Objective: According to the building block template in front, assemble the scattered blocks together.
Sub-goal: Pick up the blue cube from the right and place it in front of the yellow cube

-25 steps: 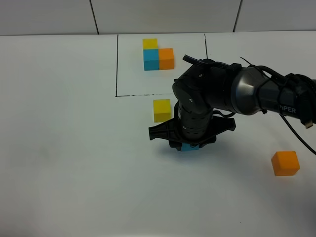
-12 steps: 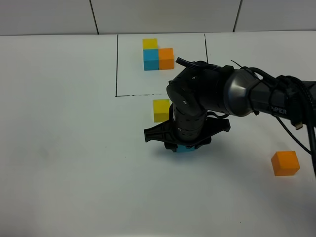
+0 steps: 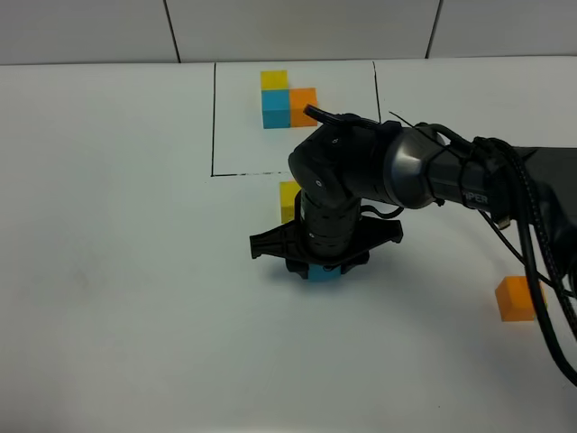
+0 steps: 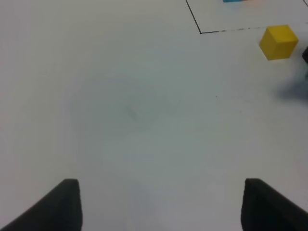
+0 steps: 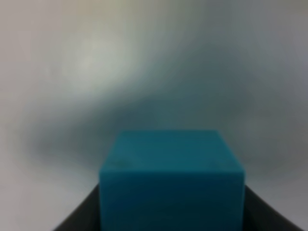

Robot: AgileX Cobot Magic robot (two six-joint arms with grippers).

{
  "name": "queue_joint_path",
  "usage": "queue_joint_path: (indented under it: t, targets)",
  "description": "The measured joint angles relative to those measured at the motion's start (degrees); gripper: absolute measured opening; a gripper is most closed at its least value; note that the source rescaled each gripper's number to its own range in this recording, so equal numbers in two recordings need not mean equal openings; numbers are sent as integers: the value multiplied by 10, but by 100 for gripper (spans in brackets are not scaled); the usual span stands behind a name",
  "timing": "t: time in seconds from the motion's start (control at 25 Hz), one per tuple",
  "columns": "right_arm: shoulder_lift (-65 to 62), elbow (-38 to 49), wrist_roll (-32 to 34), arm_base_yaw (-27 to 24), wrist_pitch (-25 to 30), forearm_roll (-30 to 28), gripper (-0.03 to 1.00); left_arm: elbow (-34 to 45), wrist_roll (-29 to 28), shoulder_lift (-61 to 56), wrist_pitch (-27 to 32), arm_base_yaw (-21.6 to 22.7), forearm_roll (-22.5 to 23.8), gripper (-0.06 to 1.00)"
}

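Just below the middle of the high view, the loose blue cube [image 3: 325, 274] is sitting in the jaws of the right gripper [image 3: 319, 267], which is clamping it from both sides. The right wrist view is showing the same cube [image 5: 171, 178] filling the gap between the dark jaws. Only blurred surface is showing behind it, so I cannot tell whether it is resting on the table.

Just above and left of it, the loose yellow cube [image 3: 288, 200] is peeking out from behind the right arm [image 3: 388, 171], close under the lower line of the black outline [image 3: 214, 117]. The orange cube [image 3: 516, 299] is lying well apart at the lower right, partly behind hanging cables [image 3: 541, 271].

At the top centre, inside the outline, the template [image 3: 275, 108] is standing with yellow above blue and orange touching the blue's right side. The arm is overlapping the orange's lower corner in the picture.

The white table [image 3: 117, 271] is stretching wide and bare across the left half and along the bottom of the frame. Its far edge is meeting a grey tiled wall [image 3: 90, 27] at the top.

The left gripper [image 4: 159, 207] is holding its two dark fingertips apart over bare table, gripping nothing. The yellow cube [image 4: 278, 42] and a corner of the outline are showing ahead of it.
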Motion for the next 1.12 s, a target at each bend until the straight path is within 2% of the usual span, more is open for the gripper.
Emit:
queue_joint_path:
  t: [0.4,1.12]
  targets:
    - [76,-100,0,14,18,35,2,0,0,0,0,0,0,48]
    - [90,-110,5,-13,-6,48,2,0,0,0,0,0,0,48]
